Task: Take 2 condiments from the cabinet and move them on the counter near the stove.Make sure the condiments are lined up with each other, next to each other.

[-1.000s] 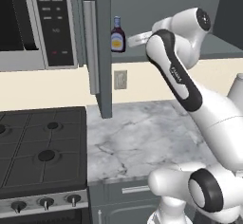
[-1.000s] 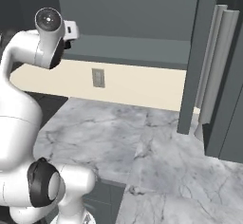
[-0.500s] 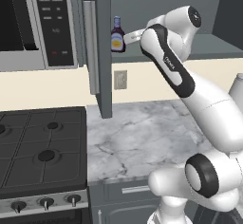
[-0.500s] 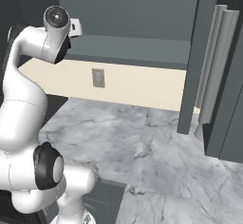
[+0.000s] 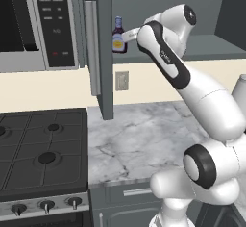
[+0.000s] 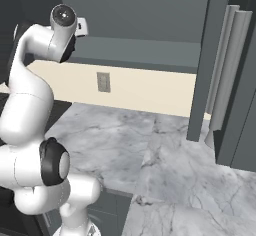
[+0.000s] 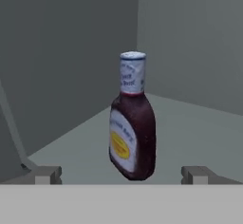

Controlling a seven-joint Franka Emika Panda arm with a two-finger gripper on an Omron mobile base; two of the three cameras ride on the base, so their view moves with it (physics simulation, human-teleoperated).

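The arm reaches up into the open wall cabinet (image 5: 202, 24), where the dark brown bottle (image 7: 132, 123) stands upright on the grey inner shelf (image 7: 199, 128), seen from the left base view as a small bottle (image 5: 119, 36) just past the edge of the cabinet door (image 5: 98, 48). In the hand view the fingers (image 7: 122, 174) stand spread wide, one tip (image 7: 45, 174) to each side of the bottle and clear of it, holding nothing. The step in hand appears to be the approach for a first grasp. To do it well, the hand should advance level along the shelf until the tips pass either side of the broad lower body, below the narrow neck, and close there, since a grip on the neck or the white cap would probably let the bottle tip. The bottle should then be lifted slightly before being drawn out, and kept clear of the door on the way to the narrow marble worktop (image 5: 139, 144) beside the stove (image 5: 41, 154). The label print is too blurred to read. From the right base view the wrist hides the bottle and the fingers, so how far they are from it is hard to judge.
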